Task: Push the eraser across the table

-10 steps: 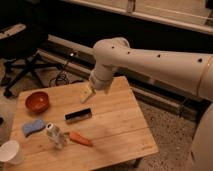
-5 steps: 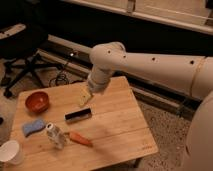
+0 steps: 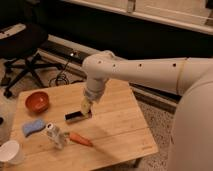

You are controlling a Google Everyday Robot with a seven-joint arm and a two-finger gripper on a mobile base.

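Camera view, one-arm rig.

1. Gripper (image 3: 86, 107): still well above the counter (image 3: 122, 127), tip pointing down at the end of the eraser (image 3: 73, 117) that lies toward the middle of the counter. From this angle I cannot tell whether it is spread or closed, nor whether it pinches anything.
2. Eraser: lies flat on the plank top, inward from the back edge, with its long side running roughly across the counter. Its far end points toward the blue sponge.
3. Arm (image 3: 145, 72): a thick white link reaches in from the camera's right, above the back half of the counter, and bends down at the wrist over the eraser.
4. Objects near the eraser:
   - orange carrot (image 3: 80, 139), lying flat nearer the front edge, apart from the eraser;
   - small pale bottle (image 3: 55, 135), just beside the carrot's blunt end;
   - blue sponge (image 3: 32, 126), between the bowl and the front corner;
   - white cup (image 3: 10, 152), at the front corner on the bowl's side.
5. Open wood lies on the arm's side of the counter.
6. Surroundings: a dark office chair (image 3: 22, 42) and loose cables (image 3: 62, 77) are on the floor behind the counter.
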